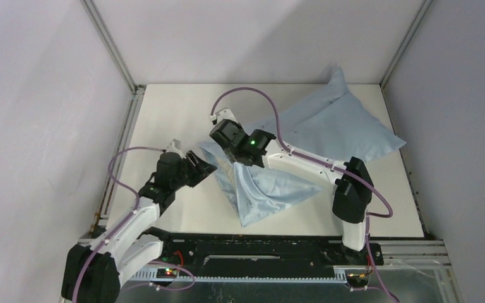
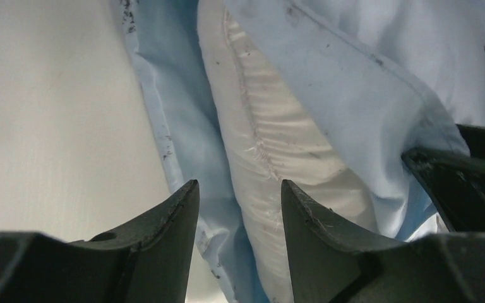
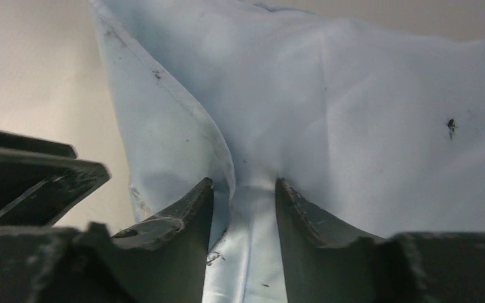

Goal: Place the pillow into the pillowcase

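The light blue pillowcase [image 1: 328, 126] lies plump across the table from its middle to the back right. At its open left end the white pillow [image 2: 271, 126] shows between the blue hems [image 2: 183, 126]. My left gripper [image 2: 239, 184] is open at that opening [image 1: 207, 167], with the lower hem and the pillow's edge beyond its fingers. My right gripper [image 3: 244, 182] hangs just above it [image 1: 226, 156], open, with a raised fold of the pillowcase [image 3: 353, 113] standing between its fingers. Each wrist view shows the other gripper close by.
The white table [image 1: 177, 113] is walled in on three sides, with metal frame posts [image 1: 110, 50] at the back corners. A black rail [image 1: 259, 243] runs along the near edge by the arm bases. Purple cables [image 1: 252, 91] loop above the right arm.
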Action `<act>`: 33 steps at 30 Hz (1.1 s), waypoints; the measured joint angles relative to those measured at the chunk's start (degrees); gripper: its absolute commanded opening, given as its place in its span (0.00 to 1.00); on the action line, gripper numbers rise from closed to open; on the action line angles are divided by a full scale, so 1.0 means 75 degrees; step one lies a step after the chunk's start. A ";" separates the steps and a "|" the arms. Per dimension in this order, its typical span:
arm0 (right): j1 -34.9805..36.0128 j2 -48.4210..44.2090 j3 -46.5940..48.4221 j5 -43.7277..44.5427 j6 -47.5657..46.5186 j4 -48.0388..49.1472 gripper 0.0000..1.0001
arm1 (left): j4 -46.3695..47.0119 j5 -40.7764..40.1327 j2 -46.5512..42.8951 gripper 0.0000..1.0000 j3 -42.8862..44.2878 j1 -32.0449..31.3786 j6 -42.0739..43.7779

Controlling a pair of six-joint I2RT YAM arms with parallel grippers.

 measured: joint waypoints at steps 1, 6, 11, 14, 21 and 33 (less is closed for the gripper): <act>0.0076 0.0000 0.0082 0.0041 -0.0035 -0.0061 0.48 | 0.0015 0.0020 0.0146 0.54 0.0064 0.0000 0.0035; 0.0484 -0.0087 0.0440 0.0224 -0.0163 -0.0210 0.50 | 0.0117 0.0265 0.0825 0.54 0.0676 -0.0006 0.0102; 0.1011 -0.0615 0.0466 0.0134 -0.0268 -0.0224 0.48 | 0.0160 0.0542 0.1320 0.53 0.1536 -0.0015 0.0271; 0.1268 -0.1338 -0.0131 -0.0335 -0.0338 0.0294 0.48 | 0.0076 0.0740 0.1612 0.53 0.2069 -0.0020 0.0458; 0.1434 -0.1961 -0.1376 -0.1139 -0.0775 0.0979 0.48 | -0.0329 0.1105 0.2098 0.53 0.2908 -0.0020 0.0912; 0.1897 0.0341 -0.0822 -0.0586 -0.1915 0.1081 0.59 | -0.2148 0.0289 0.1067 0.74 0.3075 0.0839 0.1288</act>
